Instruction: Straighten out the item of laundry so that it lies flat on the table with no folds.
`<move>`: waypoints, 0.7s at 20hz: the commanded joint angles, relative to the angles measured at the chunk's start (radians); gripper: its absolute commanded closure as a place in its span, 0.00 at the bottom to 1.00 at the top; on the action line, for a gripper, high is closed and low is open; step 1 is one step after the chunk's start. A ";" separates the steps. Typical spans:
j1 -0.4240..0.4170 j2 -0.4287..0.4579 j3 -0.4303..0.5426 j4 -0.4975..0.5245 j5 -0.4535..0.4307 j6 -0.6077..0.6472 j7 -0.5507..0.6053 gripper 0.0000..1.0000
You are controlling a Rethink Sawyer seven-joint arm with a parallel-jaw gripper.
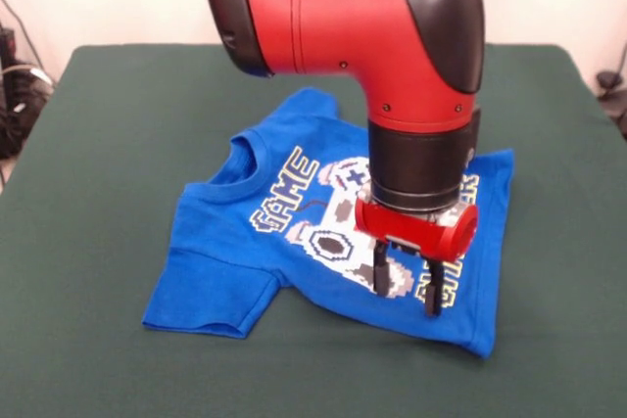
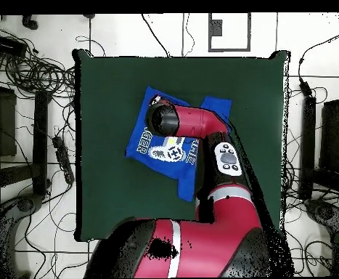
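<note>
The bright blue T-shirt [image 1: 225,261] lies print side up near the middle of the dark green table [image 1: 98,193]. Its collar points left, one sleeve reaches toward the front left, and the other toward the far side. Part of the "GAME" lettering and the controller print show. My gripper [image 1: 407,286] points straight down over the shirt's hem end, fingers apart and empty, with the tips at or just above the cloth. In the overhead view the arm's wrist [image 2: 162,118] hides the gripper and part of the shirt [image 2: 165,151], which lies on the table [image 2: 107,182].
The red arm [image 1: 392,36] covers the middle right of the shirt in the front view. Cables and equipment [image 2: 34,73] lie on the floor around the table. Cables [image 1: 20,85] also show at the left edge of the front view.
</note>
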 commanded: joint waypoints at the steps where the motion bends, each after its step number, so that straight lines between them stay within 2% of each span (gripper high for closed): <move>1: 0.001 0.064 0.134 -0.030 -0.044 -0.005 -0.071 0.00; 14: -0.012 0.062 0.151 -0.054 -0.078 0.014 -0.085 0.00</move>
